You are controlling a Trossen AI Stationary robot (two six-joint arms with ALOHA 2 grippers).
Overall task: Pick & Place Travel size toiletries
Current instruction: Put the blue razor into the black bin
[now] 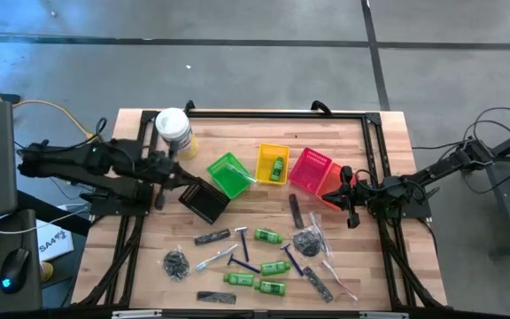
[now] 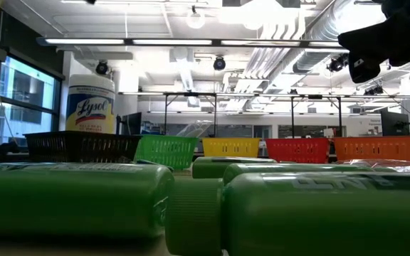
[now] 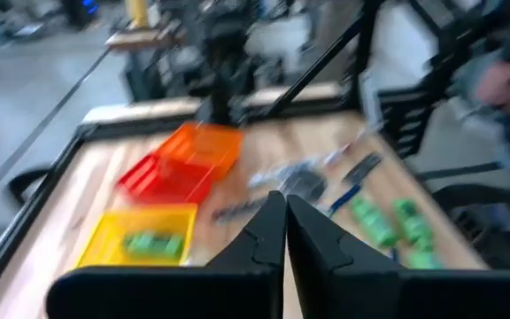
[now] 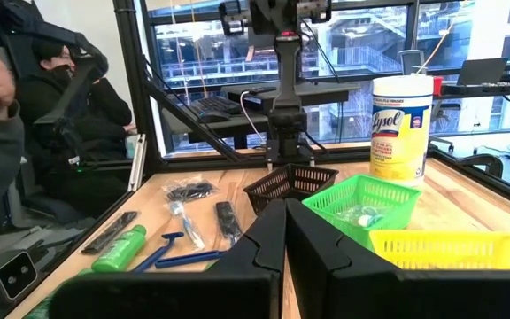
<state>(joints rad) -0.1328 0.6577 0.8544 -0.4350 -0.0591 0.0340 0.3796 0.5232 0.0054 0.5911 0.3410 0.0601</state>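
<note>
toiletries (image 1: 264, 261) lie loose on desk (image 1: 149, 257) front half, near edge: green bottles, blue razors, black combs, mesh bundles, wrapped toothbrushes. one bottle (image 1: 277, 167) sits in yellow basket (image 1: 273, 163). left jaws (image 1: 159, 200) closed, empty, beside black basket (image 1: 204, 201). right jaws (image 1: 353, 221) closed, empty, by orange basket (image 1: 332, 187). next pick: open wide, drop straight onto single item clear of neighbours.
</note>
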